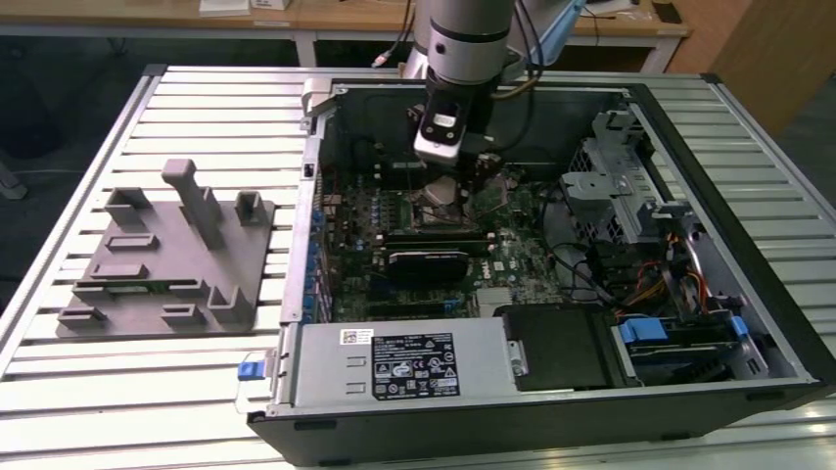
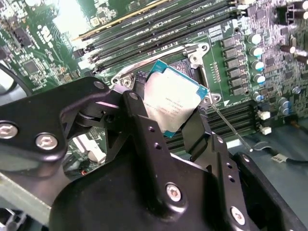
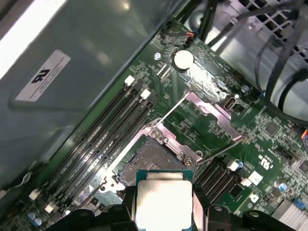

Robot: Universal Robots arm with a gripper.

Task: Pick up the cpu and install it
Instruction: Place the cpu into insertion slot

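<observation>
The gripper [image 2: 168, 103] is clamped on the cpu [image 2: 175, 96], its 2 black fingers [image 2: 138, 103] pinching opposite edges so the silver top plate faces up; the chip hangs just above the open CPU socket [image 3: 147, 161], not yet seated. In the first wrist view the chip's edges sit turned against the socket's frame, so I judge the step needs a twist at the wrist to square the 2 before any descent; then a slow, level drop with no sideways slide, since the socket's contacts look fine and easily bent; the chip should land flat without being pressed. The load plate [image 3: 211, 114] is swung open to 1 side and its thin lever [image 3: 169, 111] stands up beside the socket; both lie close to the fingers' path and could catch a finger. The memory slots [image 3: 113, 132] run along the socket's other side, and a coin cell battery [image 3: 183, 59] sits further off. In the exterior view the arm reaches down into the open computer case [image 1: 784, 323], with cable bundles [image 1: 653, 284] toward the exterior view's right and the grey fixture tray [image 1: 170, 264] well apart on the slatted table [image 1: 78, 392].
</observation>
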